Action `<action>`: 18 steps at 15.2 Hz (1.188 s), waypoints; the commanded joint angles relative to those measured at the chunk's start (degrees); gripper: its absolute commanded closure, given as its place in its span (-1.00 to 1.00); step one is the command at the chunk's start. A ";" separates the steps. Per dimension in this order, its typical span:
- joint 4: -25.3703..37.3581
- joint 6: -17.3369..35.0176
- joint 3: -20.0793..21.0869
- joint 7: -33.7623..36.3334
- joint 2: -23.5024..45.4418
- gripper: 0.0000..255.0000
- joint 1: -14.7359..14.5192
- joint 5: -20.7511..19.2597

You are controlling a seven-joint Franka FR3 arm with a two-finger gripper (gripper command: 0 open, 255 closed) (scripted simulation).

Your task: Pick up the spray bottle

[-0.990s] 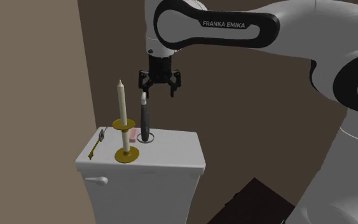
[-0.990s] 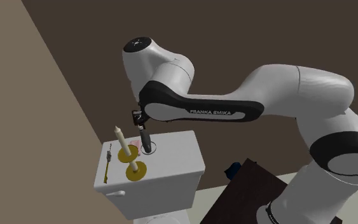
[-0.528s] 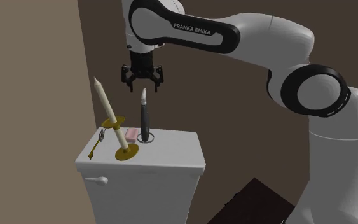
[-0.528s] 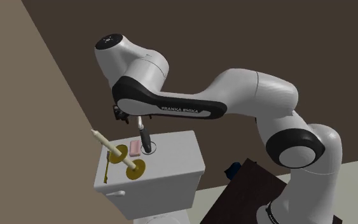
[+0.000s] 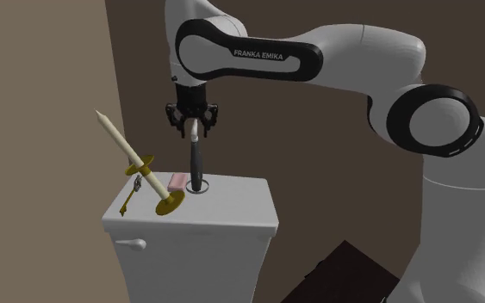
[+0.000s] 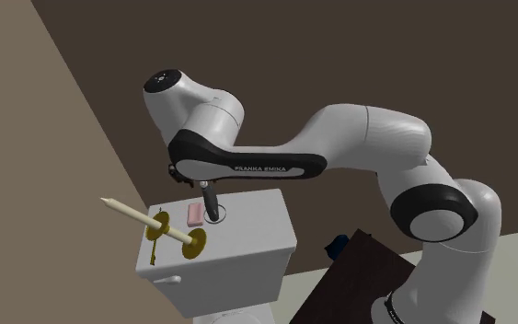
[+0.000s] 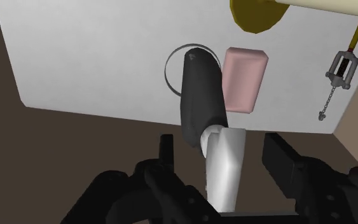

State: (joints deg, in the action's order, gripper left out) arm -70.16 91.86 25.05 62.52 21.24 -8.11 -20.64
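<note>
The spray bottle [image 5: 195, 163] is slim, with a dark body and a white head. It stands upright on a white toilet tank lid [image 5: 227, 211], on a round ring [image 7: 171, 67]. My gripper [image 5: 194, 129] has come down over the head, pointing downward. In the wrist view the white head [image 7: 225, 162] lies between my fingers [image 7: 166, 147], which stand apart with a gap on each side. In the second exterior view the gripper [image 6: 200, 184] sits just above the bottle [image 6: 211, 206].
A cream candle [image 5: 127, 155] in a gold holder [image 5: 169, 203] leans steeply toward the shoulder view's left, over the tank's edge. A pink soap bar [image 5: 178, 182] lies beside the bottle. A gold keychain [image 5: 128, 200] rests near the lid's edge. A brown wall stands close behind.
The gripper came down around the bottle's head and its fingers narrowed. The candle tipped further toward the shoulder view's left.
</note>
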 commanded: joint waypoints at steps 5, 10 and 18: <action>-0.30 0.24 0.00 0.04 -0.08 1.00 0.06 0.03; 0.86 -0.69 0.00 -0.15 0.15 1.00 -0.13 -0.06; 12.63 -8.86 -0.20 -1.56 3.70 1.00 -2.71 -1.62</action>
State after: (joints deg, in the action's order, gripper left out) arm -59.42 84.20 24.94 61.29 24.27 -10.45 -21.98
